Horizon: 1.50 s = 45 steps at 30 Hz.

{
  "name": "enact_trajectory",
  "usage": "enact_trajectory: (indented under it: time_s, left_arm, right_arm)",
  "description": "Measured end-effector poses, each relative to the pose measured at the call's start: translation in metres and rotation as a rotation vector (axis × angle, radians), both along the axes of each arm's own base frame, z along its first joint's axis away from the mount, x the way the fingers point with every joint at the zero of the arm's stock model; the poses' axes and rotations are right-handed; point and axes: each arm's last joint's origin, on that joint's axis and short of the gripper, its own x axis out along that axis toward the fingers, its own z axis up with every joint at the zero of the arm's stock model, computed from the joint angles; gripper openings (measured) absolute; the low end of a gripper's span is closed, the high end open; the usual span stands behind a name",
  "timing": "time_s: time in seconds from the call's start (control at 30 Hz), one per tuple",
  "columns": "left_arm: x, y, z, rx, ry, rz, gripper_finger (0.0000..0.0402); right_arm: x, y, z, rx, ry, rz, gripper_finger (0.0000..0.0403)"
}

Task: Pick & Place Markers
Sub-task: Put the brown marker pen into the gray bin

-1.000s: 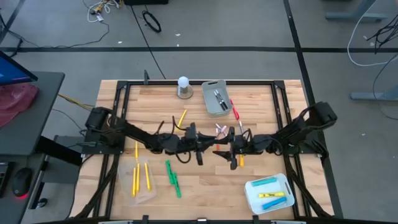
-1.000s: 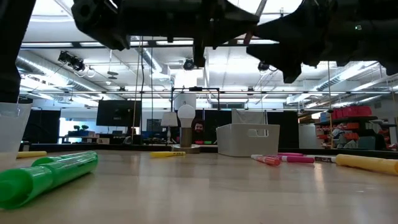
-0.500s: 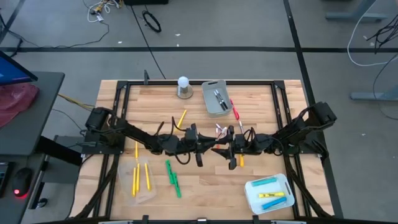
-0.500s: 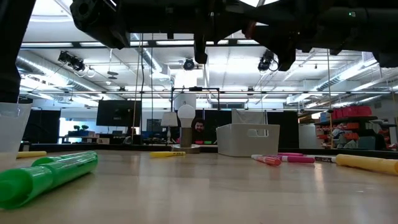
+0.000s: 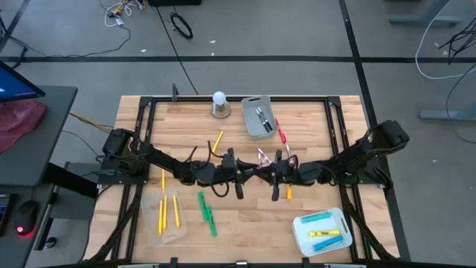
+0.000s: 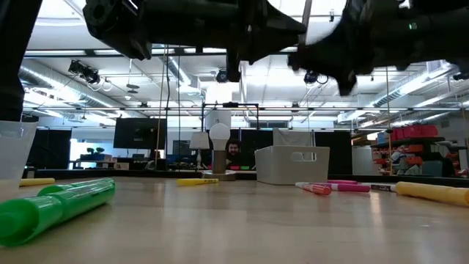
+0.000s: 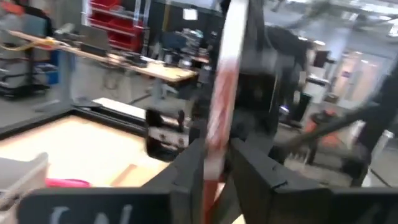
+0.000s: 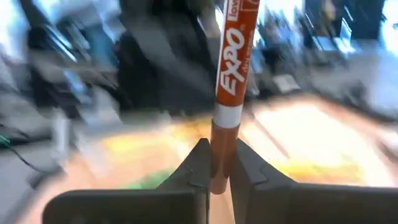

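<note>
A red-orange EXPO marker (image 8: 233, 56) with a white band is held up in the air over the middle of the table, between my two grippers (image 5: 262, 156). My right gripper (image 8: 217, 163) comes in from the right and is shut on it. My left gripper (image 7: 217, 163) comes in from the left; its fingers stand closely on either side of the same marker (image 7: 219, 118). Other markers lie flat on the table: yellow ones (image 5: 169, 210), green ones (image 5: 207, 213), a red one (image 5: 282, 135). My right gripper pinches the marker between its two fingers at its red-orange end (image 8: 219, 146), just below the white band. The fingers lie across the marker and reach in about level from the table's right. The marker is lifted clear of the table. My left gripper has the marker's shaft (image 7: 214, 146) against one finger (image 7: 194, 163), with a thin gap at the other.
A grey bin (image 5: 251, 128) with dark markers stands at the far middle, beside a white ball on a grey base (image 5: 219, 104). A white tray (image 5: 303, 237) with blue and yellow markers sits at the near right. A yellow marker (image 5: 217, 141) lies left of centre.
My right gripper has moved a little toward the left gripper and shut on the marker held there. The marker stays in the air between the two grippers.
</note>
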Motion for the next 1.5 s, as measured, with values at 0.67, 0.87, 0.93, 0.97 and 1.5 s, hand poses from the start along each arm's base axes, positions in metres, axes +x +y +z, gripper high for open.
enact_trajectory:
  time_s: [0.67,0.87,0.93,0.97,1.5]
  left_arm:
    - [-0.003,0.015,-0.024,-0.002,0.217,0.348,0.0184]
    - [-0.003,0.015,-0.024,-0.001,0.219,0.348,0.0179]
    - [-0.003,0.015,-0.024,-0.001,0.219,0.348,0.0179]
    - [-0.003,0.015,-0.024,-0.001,0.22,0.347,0.0179]
    - [-0.003,0.015,-0.025,0.004,0.234,0.329,0.0179]
  right_arm:
    - [-0.012,-0.143,0.085,0.182,0.478,-0.281,0.0022]
    - [0.023,-0.2,0.049,0.309,0.719,-0.262,0.0025]
    - [0.03,-0.216,0.036,0.365,0.764,-0.251,0.0028]
    - [0.032,-0.222,0.03,0.393,0.782,-0.244,0.003]
    - [0.025,-0.263,-0.01,0.576,0.858,-0.27,0.0064]
